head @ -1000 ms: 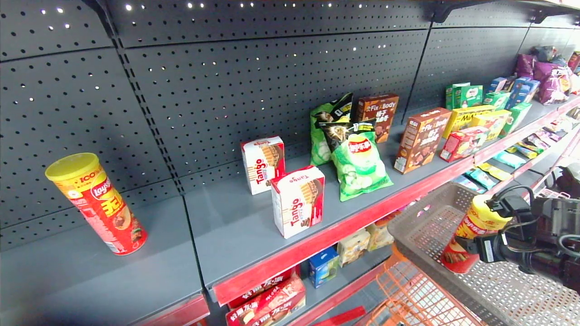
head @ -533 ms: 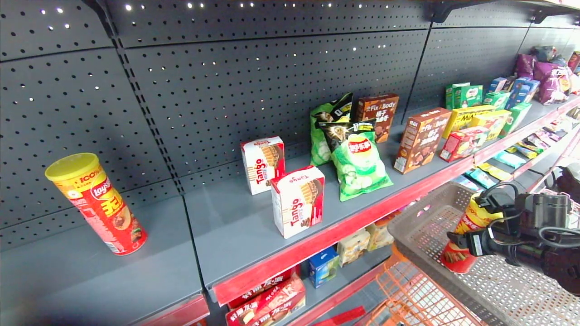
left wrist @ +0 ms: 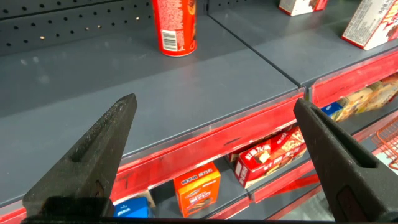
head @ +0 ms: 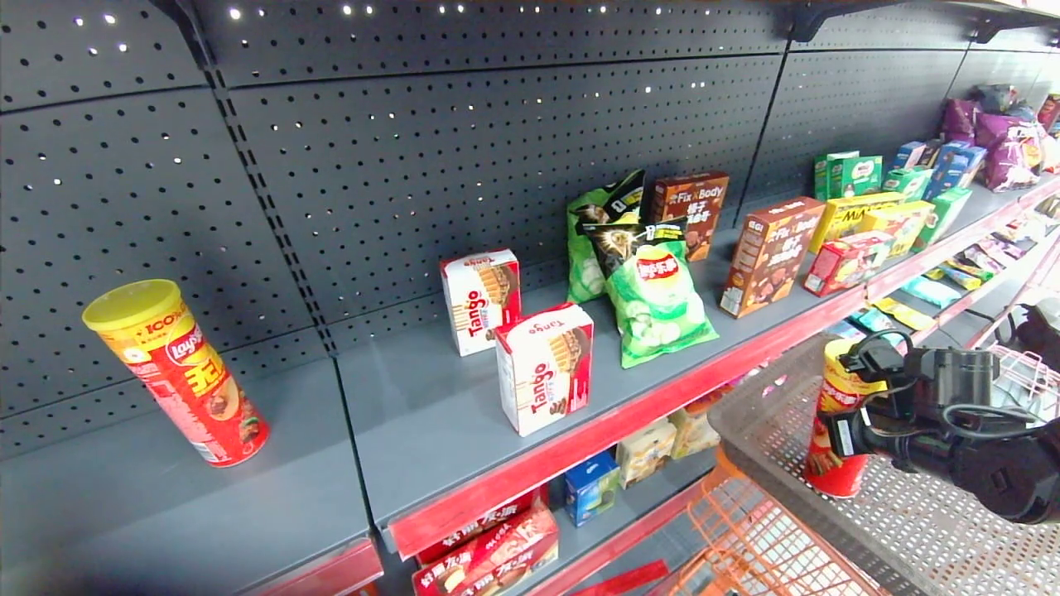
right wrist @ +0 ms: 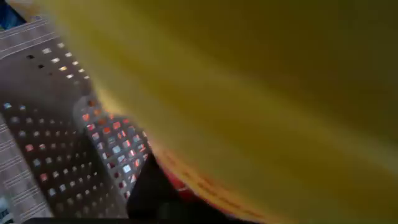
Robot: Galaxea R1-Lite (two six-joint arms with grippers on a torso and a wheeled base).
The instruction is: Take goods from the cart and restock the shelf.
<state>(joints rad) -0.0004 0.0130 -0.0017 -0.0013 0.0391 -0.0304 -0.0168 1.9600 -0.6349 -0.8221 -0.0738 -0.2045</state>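
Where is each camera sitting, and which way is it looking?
Head view: up on the robot's head, looking forward and down at the shelf and the basket; the right gripper shows, shut on the basket can.
Left wrist view: on the left arm, facing the shelf; the open left gripper frames it.
Right wrist view: on the right arm, pressed close to the basket can's yellow part, basket mesh behind.
Shared: head and left wrist views both show the shelf can.
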